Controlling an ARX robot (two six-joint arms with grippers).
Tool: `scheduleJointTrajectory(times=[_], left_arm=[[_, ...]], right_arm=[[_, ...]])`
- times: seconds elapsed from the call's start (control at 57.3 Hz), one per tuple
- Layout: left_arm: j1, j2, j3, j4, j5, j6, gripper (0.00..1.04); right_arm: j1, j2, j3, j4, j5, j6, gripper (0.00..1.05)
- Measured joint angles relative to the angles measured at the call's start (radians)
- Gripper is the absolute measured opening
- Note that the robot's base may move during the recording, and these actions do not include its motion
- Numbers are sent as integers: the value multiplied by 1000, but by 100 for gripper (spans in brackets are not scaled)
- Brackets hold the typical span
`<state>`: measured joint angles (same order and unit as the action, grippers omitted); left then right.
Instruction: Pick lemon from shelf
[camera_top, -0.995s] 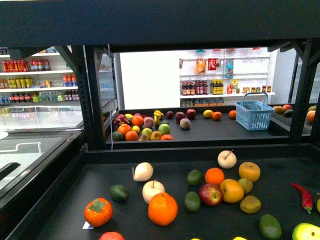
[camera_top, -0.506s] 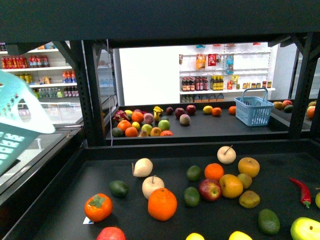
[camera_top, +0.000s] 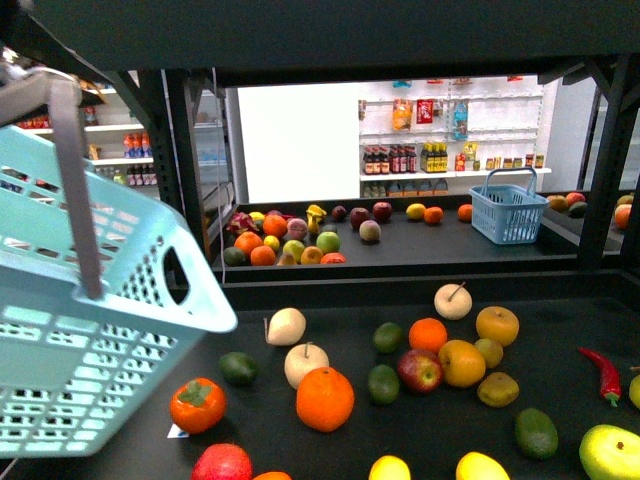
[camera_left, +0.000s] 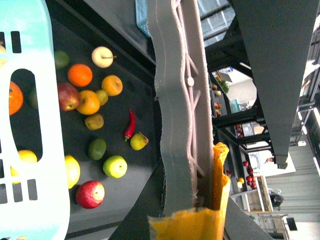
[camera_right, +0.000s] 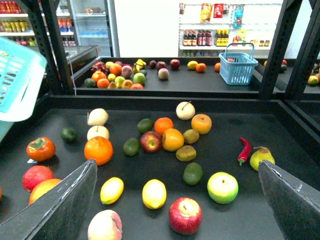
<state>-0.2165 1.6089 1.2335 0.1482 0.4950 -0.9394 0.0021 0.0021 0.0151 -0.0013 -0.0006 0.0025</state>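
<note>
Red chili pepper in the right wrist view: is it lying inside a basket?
No, the chili pepper lies on the bare black shelf, beside a yellow-green pear.

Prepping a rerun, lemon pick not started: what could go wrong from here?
1. Wrong pick: the lemon has a look-alike yellow fruit beside it.
2. The red apple sits close by; the open right gripper may nudge it and roll the lemon.
3. The basket, hanging tilted from the left gripper, hides part of the front view.
</note>
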Motion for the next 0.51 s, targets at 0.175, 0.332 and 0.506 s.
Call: scheduleJointTrajectory(times=[0.175, 0.332, 0.506], left_arm=[[-90, 118, 5, 64, -24, -39, 12], [-140, 204, 55, 101, -53, -79, 12], [-172, 252, 113, 101, -67, -52, 12]], right_arm=[[0, 0, 0, 0, 0, 0, 97], [0, 0, 0, 0, 0, 0, 97], [1, 31, 11, -32, 40, 24, 97]])
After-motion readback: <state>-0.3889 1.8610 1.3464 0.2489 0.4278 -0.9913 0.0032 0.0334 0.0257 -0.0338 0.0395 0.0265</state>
